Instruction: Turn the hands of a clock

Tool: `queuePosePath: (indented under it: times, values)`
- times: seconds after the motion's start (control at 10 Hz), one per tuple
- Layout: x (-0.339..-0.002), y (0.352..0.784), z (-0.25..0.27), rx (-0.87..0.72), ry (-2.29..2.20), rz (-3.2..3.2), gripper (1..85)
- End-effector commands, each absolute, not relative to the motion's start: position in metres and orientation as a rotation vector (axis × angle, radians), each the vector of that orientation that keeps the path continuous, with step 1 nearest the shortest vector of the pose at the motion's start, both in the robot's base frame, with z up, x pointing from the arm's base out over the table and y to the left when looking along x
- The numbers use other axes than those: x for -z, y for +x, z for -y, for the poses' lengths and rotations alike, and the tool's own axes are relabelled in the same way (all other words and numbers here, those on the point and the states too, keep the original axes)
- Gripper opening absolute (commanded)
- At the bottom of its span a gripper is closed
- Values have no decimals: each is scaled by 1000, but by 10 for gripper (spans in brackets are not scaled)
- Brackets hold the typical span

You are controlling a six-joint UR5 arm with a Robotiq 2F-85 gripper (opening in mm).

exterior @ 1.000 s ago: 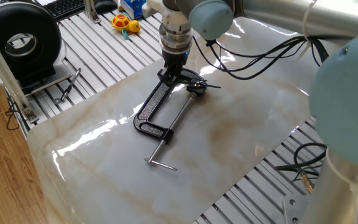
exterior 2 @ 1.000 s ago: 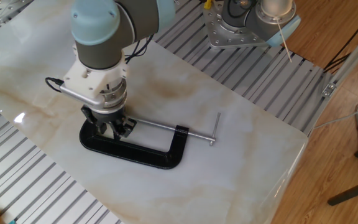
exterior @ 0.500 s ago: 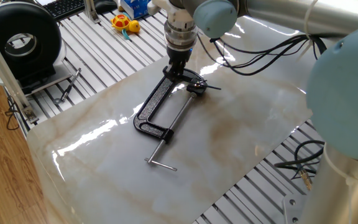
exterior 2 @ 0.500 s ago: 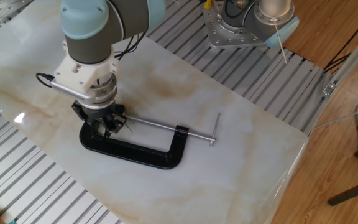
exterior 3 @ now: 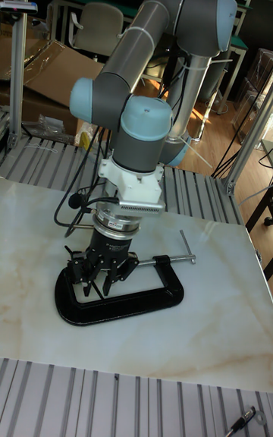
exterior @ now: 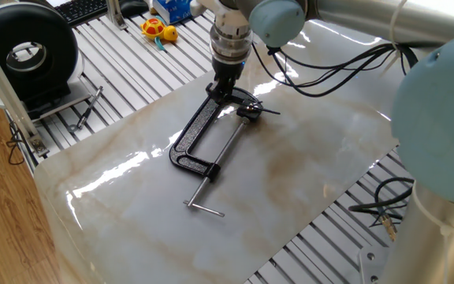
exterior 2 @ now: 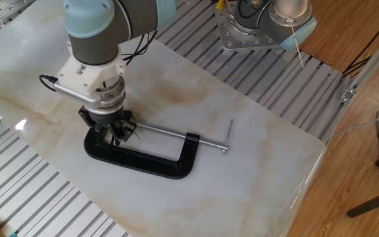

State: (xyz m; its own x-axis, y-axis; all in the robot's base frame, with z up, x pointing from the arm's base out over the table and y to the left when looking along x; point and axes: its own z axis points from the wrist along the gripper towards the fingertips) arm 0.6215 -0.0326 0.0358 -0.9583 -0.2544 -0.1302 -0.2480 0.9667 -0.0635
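The clock is a tiny dark hub held at the jaw end of a black C-clamp lying on the marble table. Its thin black hands point right, away from the clamp. My gripper hangs straight down over the clamp's closed end, just left of the hub. From the other side, the gripper stands low over the clamp, hiding most of the hub there. In the tall view the fingers are spread apart above the clamp, a thin black clock hand visible between them.
The clamp's steel screw rod with its T-bar reaches toward the table's front. A black round device, toys and a keyboard lie on the slatted bench behind. Cables trail from the arm over the slab.
Over the last second the gripper shifted a little along the clamp's closed end and its wrist turned. The clamp has not moved.
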Motion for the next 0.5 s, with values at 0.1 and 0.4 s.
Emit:
queuePosePath:
  times: [0.1,0.4]
  values:
    - [-31,638,41,91,-345,-2975,383]
    - [-41,645,92,151,-457,-2994,383]
